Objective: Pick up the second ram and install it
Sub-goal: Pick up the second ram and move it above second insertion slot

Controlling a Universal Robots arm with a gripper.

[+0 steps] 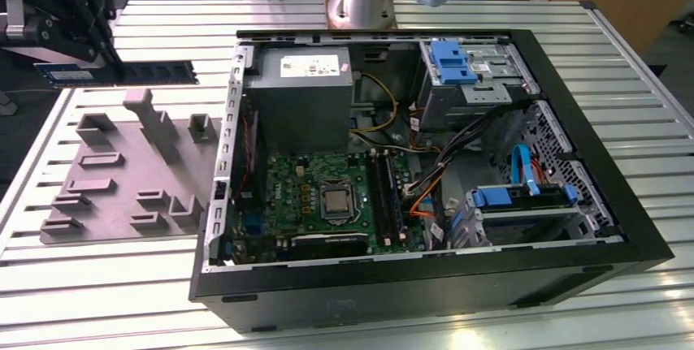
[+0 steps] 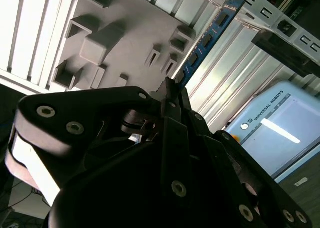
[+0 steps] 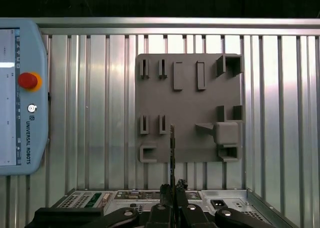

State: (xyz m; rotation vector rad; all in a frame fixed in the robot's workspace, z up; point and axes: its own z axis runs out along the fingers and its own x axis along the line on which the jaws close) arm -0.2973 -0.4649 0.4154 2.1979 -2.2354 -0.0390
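Observation:
At the exterior view's upper left, the second ram (image 1: 146, 72), a long dark blue-green stick with black chips, hangs level above the grey fixture plate (image 1: 119, 179). My gripper (image 1: 100, 64) is shut on it near its middle. In the second wrist view the ram (image 2: 205, 40) juts out from between the black fingers (image 2: 172, 95). In the first wrist view the ram (image 3: 172, 150) appears edge-on, as a thin line rising from the gripper (image 3: 172, 190) over the fixture plate (image 3: 190, 105).
An open computer case (image 1: 434, 285) lies on the slatted metal table (image 1: 109, 285). Inside it are the green motherboard (image 1: 314, 196), black memory slots (image 1: 385, 196), a power supply (image 1: 298, 94) and cables. A teach pendant (image 3: 20, 97) lies to the left of the fixture in the first wrist view.

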